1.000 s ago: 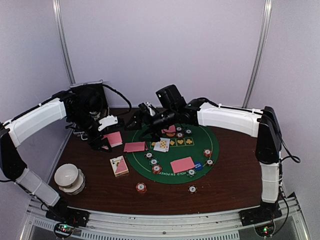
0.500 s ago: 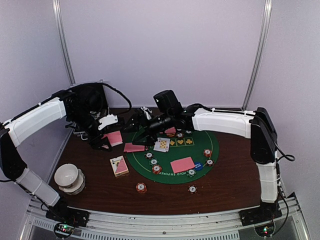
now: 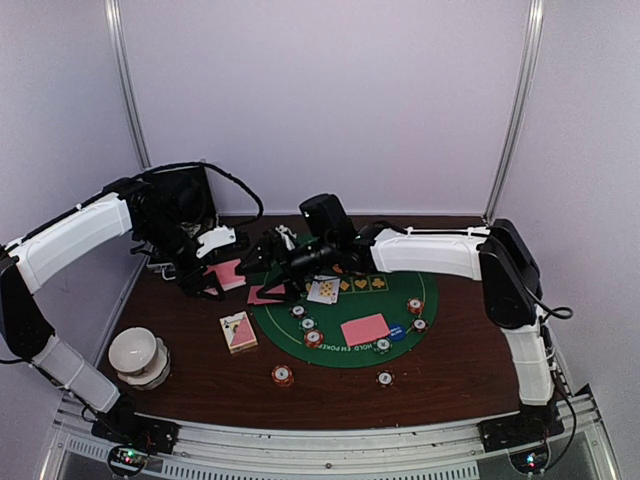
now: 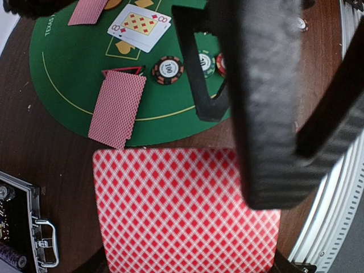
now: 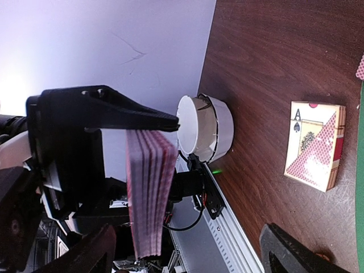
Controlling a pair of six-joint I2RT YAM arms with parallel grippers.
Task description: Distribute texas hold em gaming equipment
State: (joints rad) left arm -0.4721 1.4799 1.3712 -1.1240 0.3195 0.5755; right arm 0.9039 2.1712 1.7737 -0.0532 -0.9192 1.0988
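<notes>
My left gripper (image 3: 205,272) is shut on a deck of pink-backed cards (image 3: 229,272), held above the table left of the green mat (image 3: 400,275). The deck fills the left wrist view (image 4: 170,199) and shows edge-on in the right wrist view (image 5: 149,193). My right gripper (image 3: 266,266) is open and empty, right next to the deck, with one finger (image 4: 267,114) over its back. One pink card (image 3: 265,295) lies at the mat's left edge, another (image 3: 364,329) on the mat. Face-up cards (image 3: 322,290) and several striped chips (image 3: 313,338) lie on the mat, with a blue disc (image 3: 397,332).
A card box (image 3: 238,331) lies left of the mat. A white bowl (image 3: 135,355) stands at the front left. The black case (image 3: 185,200) is at the back left. Two chips (image 3: 283,375) (image 3: 385,378) lie on the wood near the front.
My right gripper has moved left across the mat until it is right next to the deck held by my left gripper. The left arm has stayed almost still.
</notes>
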